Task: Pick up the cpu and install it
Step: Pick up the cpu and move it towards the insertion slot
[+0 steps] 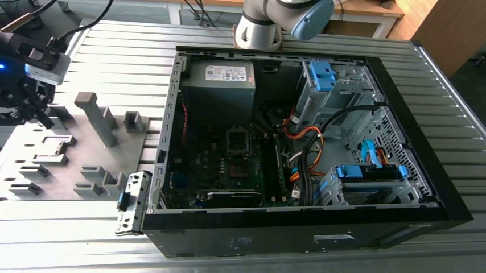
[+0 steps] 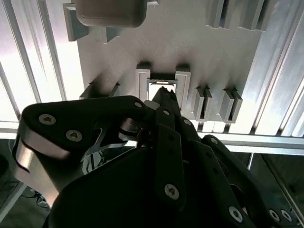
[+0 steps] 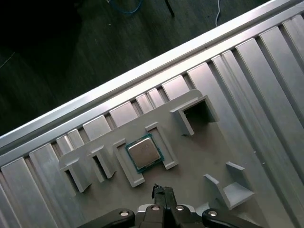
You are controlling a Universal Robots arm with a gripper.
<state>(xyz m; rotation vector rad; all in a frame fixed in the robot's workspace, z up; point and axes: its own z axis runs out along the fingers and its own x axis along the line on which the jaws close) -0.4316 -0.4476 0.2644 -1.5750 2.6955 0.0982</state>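
The cpu (image 3: 144, 153) lies flat, metal face up, in a shallow nest between two raised rails of the grey fixture plate (image 3: 190, 156) on the slatted bench (image 3: 266, 71). The gripper (image 3: 160, 191) hovers over the plate near the cpu, jaws drawn together, holding nothing. An open computer case (image 1: 304, 236) stands beside the plate.

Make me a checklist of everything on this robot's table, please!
Surface: ribbed metal table, carrying a grey fixture plate and an open computer case.
Job's things: cpu lies flat on the plate, not in the case.
Clutter: upright grey blocks on the plate; a metal bracket beside the case.
Claw: shut, close to the cpu, not holding it.
Cables: orange and black bundles inside the case.
Surroundings: dark floor, wooden furniture.
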